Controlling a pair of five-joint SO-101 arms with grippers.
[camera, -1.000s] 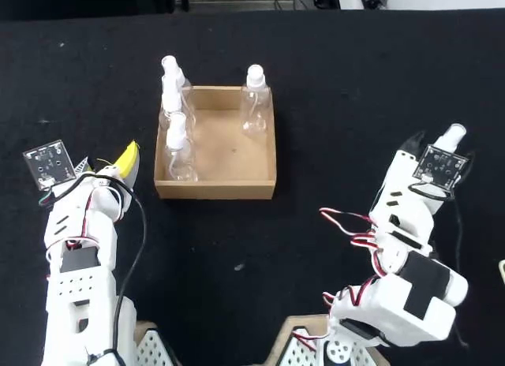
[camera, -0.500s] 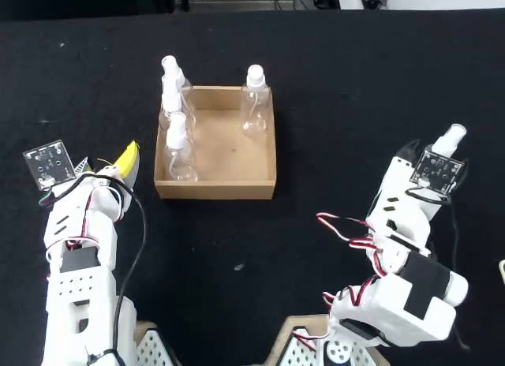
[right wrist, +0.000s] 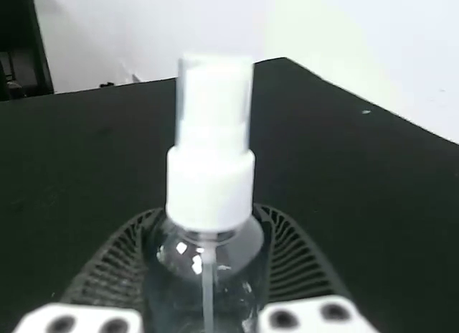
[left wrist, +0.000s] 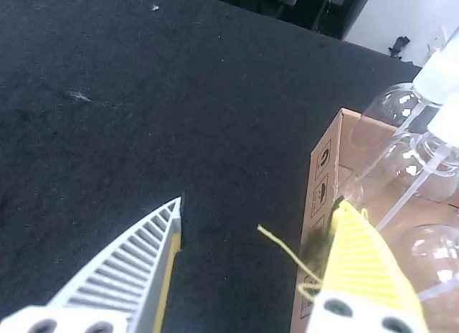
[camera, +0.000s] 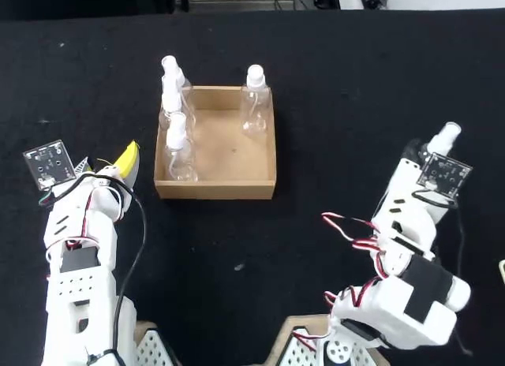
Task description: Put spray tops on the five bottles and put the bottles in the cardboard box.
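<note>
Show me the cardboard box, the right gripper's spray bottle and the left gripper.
cardboard box (camera: 215,190), high view, near wall.
spray bottle (right wrist: 210,184), right wrist view, white collar.
left gripper (left wrist: 257,202), left wrist view, midway between fingertips.

We see bright, even light from above; the matte black table (camera: 331,74) takes it with hardly any shadow. Small glints sit on the clear bottles (camera: 180,165) in the cardboard box (camera: 217,190). Behind the lone bottle (right wrist: 209,268) on the right, a white wall (right wrist: 143,24) glares.

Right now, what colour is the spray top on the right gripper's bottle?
White; spray top shows best in right wrist view.
</note>
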